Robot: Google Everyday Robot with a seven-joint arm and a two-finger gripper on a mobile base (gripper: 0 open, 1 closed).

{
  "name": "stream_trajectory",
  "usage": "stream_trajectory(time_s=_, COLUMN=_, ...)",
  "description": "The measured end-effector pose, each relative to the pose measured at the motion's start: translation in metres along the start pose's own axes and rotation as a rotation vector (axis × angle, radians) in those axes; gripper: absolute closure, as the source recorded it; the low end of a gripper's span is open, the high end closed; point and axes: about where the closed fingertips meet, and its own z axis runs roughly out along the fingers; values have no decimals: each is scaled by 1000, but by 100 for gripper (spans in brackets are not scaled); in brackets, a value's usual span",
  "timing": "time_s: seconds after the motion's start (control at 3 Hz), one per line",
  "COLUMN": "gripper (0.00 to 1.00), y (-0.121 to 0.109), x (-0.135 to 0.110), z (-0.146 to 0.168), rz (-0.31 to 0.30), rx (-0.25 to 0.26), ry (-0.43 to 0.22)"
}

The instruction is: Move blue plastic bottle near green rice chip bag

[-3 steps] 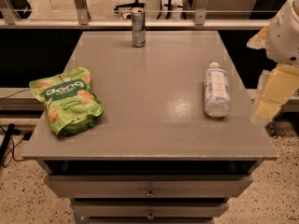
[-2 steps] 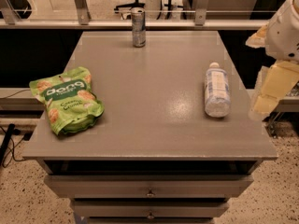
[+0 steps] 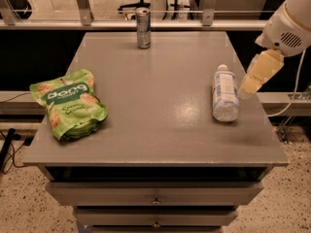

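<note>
Grey table (image 3: 160,140): the approach step

The blue plastic bottle (image 3: 225,93) lies sideways at right, well apart from the green rice chip bag (image 3: 70,103). The gripper (image 3: 249,85) hovers just beside it; open or closed, I cannot tell. The next move likely calls for lowering astride the bottle.

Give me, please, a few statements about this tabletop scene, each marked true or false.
1. The blue plastic bottle stands upright. False: it lies on its side on the right part of the table.
2. The green rice chip bag lies on the table's left side. True.
3. The gripper is closed around the bottle. False: it hangs just beside the bottle's right side, not around it.
4. The silver can stands upright near the table's far edge. True.
5. The bottle lies right next to the bag. False: they are on opposite sides, with bare tabletop between them.
</note>
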Motion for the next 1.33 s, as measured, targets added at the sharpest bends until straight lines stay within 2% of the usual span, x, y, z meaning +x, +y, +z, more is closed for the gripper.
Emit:
stream_trajectory(time_s=0.33, gripper=0, y=-20, x=-5, z=24, rz=130, rx=29, ry=29)
stream_trajectory(time_s=0.67, gripper=0, y=-29, x=-12, z=56, rz=342, rx=30, ry=90)
stream_trajectory(time_s=1.33, gripper=0, y=-22, x=-25, z=83, rz=578, rx=6, ry=130)
